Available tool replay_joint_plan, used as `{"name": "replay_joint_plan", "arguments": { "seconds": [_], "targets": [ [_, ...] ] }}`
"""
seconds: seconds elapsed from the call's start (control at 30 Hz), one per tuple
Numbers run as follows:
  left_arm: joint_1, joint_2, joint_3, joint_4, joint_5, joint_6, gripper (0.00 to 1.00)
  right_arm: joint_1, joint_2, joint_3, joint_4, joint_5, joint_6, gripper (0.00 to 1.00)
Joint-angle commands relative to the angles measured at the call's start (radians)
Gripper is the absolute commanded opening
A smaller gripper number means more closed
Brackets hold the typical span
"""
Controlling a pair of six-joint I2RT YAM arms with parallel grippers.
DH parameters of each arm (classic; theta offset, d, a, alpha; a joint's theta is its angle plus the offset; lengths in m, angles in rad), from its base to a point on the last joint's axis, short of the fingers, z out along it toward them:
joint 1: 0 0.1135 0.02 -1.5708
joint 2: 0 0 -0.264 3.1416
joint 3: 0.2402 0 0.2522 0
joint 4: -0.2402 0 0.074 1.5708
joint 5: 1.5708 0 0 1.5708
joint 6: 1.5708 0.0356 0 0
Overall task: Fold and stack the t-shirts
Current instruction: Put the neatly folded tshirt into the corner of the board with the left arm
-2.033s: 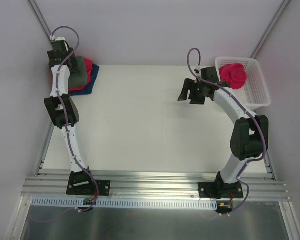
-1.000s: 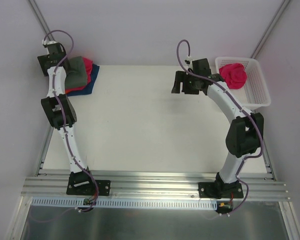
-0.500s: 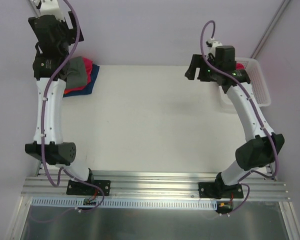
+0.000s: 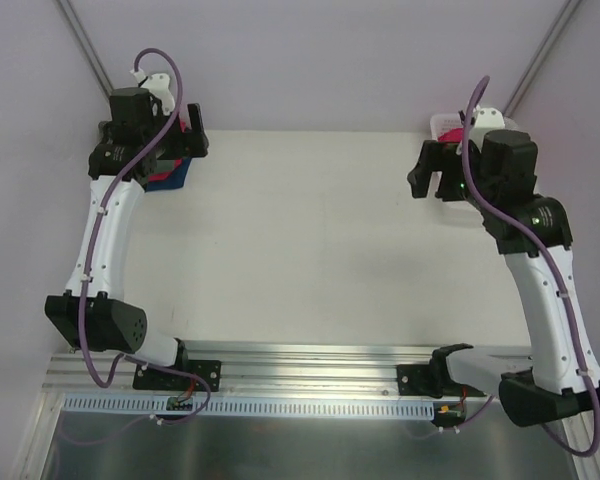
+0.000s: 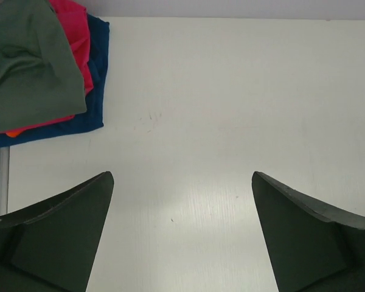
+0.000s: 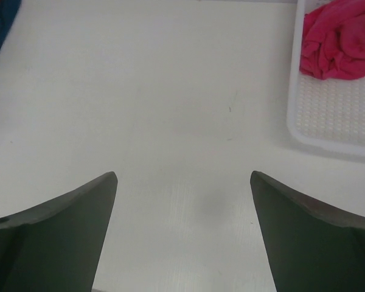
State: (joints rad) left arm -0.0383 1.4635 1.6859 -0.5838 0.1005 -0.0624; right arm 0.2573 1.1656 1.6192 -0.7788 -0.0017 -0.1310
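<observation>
Pulling back up high, the left gripper (image 5: 182, 176) and right gripper (image 6: 182, 176) now hang wide open and empty, the folded shirts (image 5: 36, 67) sit stacked at the far-left corner of the table (image 5: 231, 91), and one pink shirt (image 6: 344, 39) waits in the basket (image 6: 340, 109).

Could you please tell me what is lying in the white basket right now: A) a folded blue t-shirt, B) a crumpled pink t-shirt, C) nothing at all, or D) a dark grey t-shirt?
B: the right wrist view shows a crumpled pink t-shirt lying in the white basket; the dark grey t-shirt and the blue t-shirt lie stacked on the table, outside it.
</observation>
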Motion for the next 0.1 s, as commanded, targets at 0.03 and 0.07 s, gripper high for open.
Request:
{"name": "replay_joint_plan", "arguments": {
  "seconds": [0.03,0.07],
  "targets": [
    [0.006,-0.031,0.001,0.018,0.068,0.035,1.0,0.01,-0.027,-0.088,-0.083,0.161,-0.076,0.97],
    [0.008,-0.032,-0.005,0.018,0.065,0.038,0.99,0.008,-0.058,-0.122,-0.071,0.183,-0.075,0.97]
  ]
}}
